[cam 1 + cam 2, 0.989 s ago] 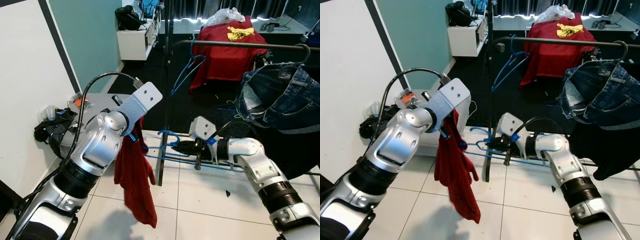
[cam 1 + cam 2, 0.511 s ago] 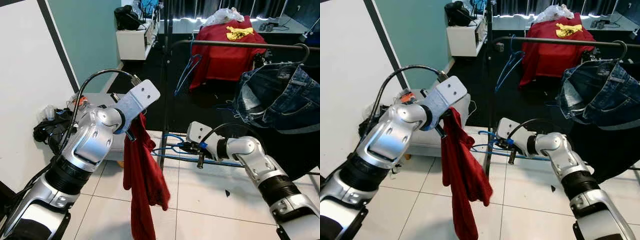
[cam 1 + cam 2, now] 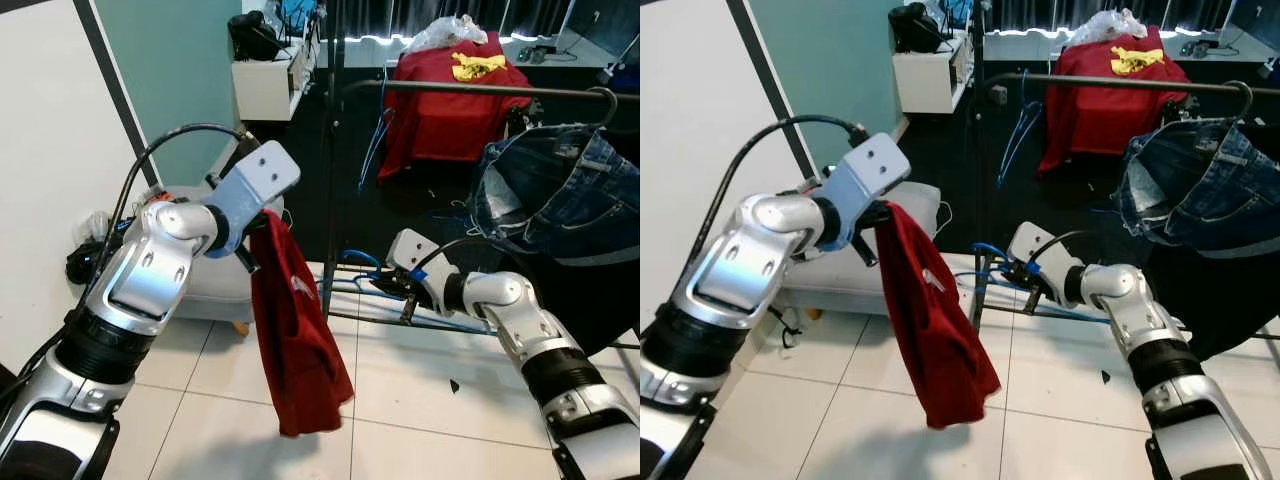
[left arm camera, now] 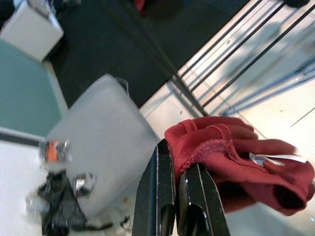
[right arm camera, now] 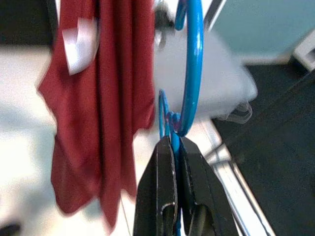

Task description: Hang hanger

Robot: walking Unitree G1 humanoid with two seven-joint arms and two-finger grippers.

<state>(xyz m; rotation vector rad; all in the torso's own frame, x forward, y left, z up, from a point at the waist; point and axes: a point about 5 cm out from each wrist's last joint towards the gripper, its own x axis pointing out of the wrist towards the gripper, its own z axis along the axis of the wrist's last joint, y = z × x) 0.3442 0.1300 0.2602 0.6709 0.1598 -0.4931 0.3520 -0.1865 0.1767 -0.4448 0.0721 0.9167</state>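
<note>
My right gripper (image 5: 172, 147) pinches the blue hanger (image 5: 189, 73), left gripper (image 4: 177, 174) nips the red shirt (image 3: 295, 340); either may slip

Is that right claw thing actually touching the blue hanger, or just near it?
Touching. In the right wrist view the right end effector has its two black fingers closed on the blue hanger just below its hook, with no gap between them.

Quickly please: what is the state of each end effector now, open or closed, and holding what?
Left end effector: closed, holding the red garment.
Right end effector: closed, holding the blue hanger.
</note>
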